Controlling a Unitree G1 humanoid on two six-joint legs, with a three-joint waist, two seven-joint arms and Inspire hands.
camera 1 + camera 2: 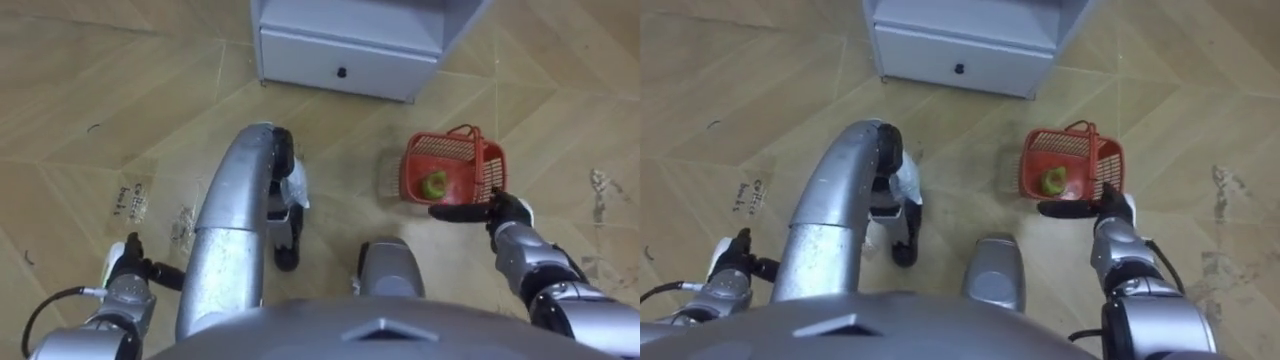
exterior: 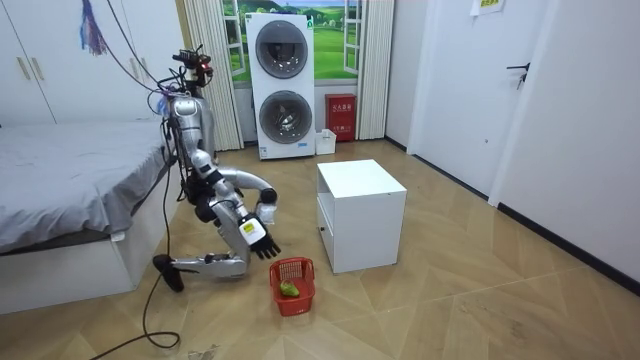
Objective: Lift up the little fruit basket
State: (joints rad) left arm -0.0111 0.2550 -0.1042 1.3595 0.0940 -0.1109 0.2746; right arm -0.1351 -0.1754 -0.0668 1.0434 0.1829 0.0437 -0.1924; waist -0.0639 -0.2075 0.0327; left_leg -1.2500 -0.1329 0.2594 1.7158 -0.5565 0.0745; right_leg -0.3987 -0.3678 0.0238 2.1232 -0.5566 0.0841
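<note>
From my station I see the robot down on one knee on the pale herringbone wooden floor [image 1: 100,100], between the grey-covered bed [image 2: 70,180] and the white box-shaped cabinet [image 2: 360,215] with 1 drawer and a small dark knob [image 1: 342,72]. The red plastic mesh fruit basket [image 1: 455,150] stands upright on the floor ahead of the robot and to its right, near the cabinet's front corner but apart from it. Its handle is over the right side, and 1 green fruit [image 1: 435,185] lies inside against the near wall.

The right hand [image 1: 495,212] reaches forward at the near rim of the basket. Its dark fingers [image 1: 455,212] are stretched out straight toward the robot's left along that rim, holding nothing. Whether they touch the plastic I cannot tell. In the room view that hand hangs just above and beside the basket.

The left hand [image 1: 130,265] sits low at the robot's left side, well away from the basket; it is open.

A stacked pair of white front-loading machines [image 2: 280,85] stands against the far wall
</note>
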